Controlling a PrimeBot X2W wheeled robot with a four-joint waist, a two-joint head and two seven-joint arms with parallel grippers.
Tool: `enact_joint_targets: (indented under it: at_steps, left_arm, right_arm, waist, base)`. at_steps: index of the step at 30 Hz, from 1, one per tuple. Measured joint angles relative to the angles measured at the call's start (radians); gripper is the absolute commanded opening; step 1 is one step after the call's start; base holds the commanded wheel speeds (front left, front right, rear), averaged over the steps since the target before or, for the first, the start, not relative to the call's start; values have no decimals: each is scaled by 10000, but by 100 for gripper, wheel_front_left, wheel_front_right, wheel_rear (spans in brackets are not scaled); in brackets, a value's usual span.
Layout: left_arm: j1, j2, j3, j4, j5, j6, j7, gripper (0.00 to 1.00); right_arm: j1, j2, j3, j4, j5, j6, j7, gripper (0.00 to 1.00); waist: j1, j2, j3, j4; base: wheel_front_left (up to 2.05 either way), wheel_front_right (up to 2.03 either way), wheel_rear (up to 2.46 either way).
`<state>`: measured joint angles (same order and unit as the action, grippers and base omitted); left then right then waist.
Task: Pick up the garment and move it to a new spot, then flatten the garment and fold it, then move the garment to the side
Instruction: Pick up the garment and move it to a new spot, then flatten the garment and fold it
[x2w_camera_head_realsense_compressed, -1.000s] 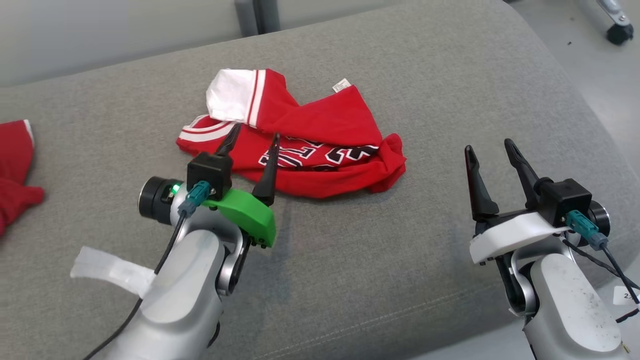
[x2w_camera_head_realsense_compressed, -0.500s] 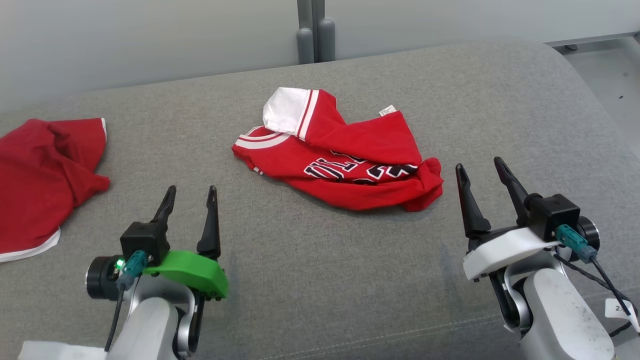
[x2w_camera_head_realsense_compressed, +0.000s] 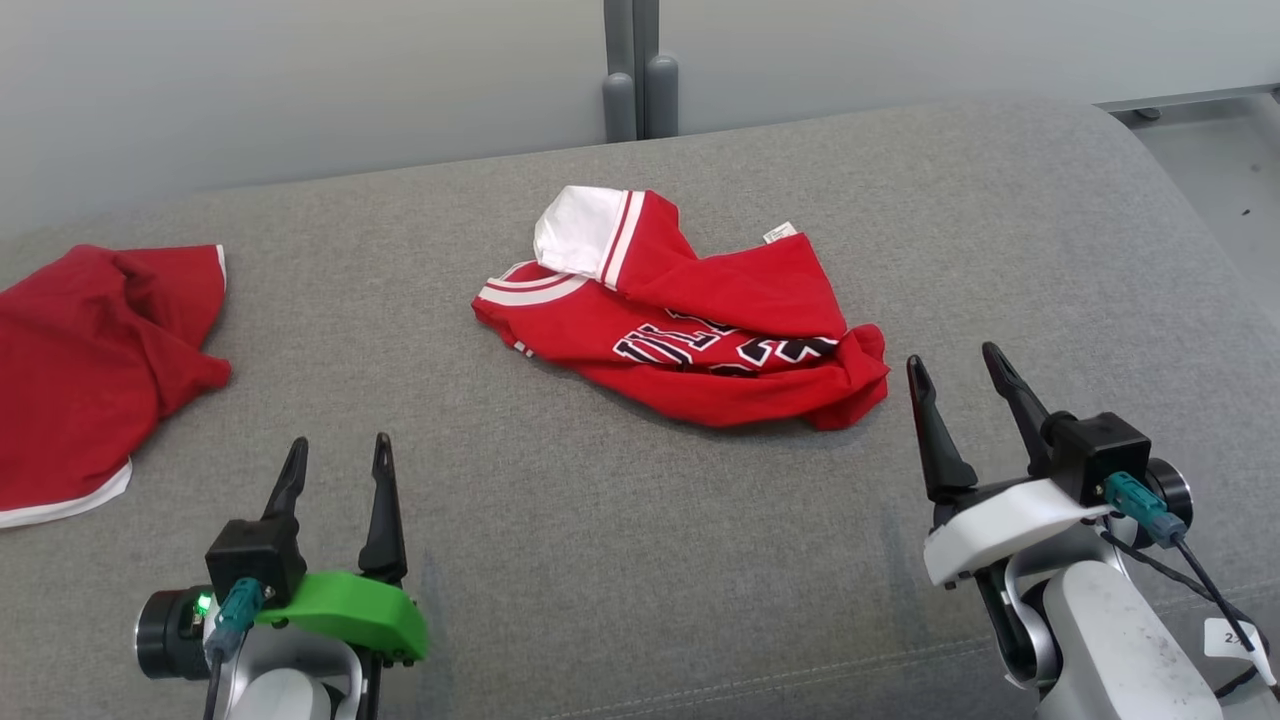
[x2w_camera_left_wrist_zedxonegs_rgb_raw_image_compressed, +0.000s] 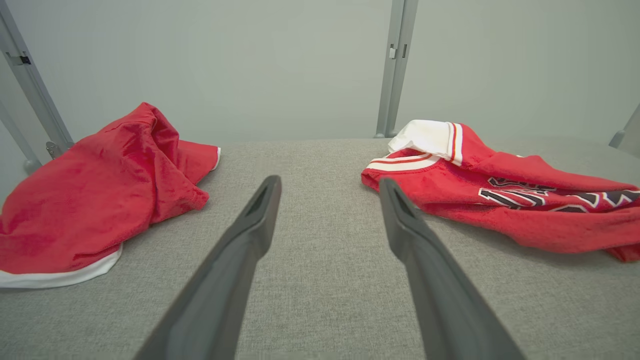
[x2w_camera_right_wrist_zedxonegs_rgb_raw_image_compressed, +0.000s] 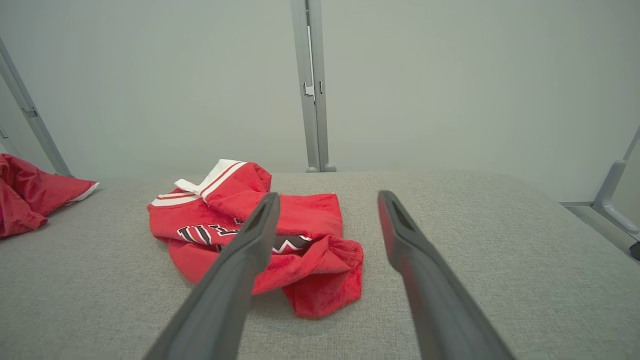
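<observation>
This is looking like a robotics lab test bay, not a home. Plain pale grey partition panels are closing off the far side, joined by bare aluminium posts with exposed brackets. A grey upholstered cushion with a stitched seam is serving as the work surface, carrying a red jersey and a second red garment. Smooth grey floor is showing beyond its right end, near a metal frame.
</observation>
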<state>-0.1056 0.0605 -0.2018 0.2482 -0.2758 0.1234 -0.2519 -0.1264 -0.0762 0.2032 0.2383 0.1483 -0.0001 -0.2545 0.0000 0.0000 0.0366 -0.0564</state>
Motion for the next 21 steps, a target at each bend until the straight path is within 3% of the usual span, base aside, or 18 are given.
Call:
enact_joint_targets:
  at_steps: [21]
  left_arm:
    - [420,-71,-12,205,617,0,2,100]
  right_arm:
    - [96,77,176,109,0,205,0,100]
  waist:
    - [0,0,256,-564]
  base:
    - [0,0,0]
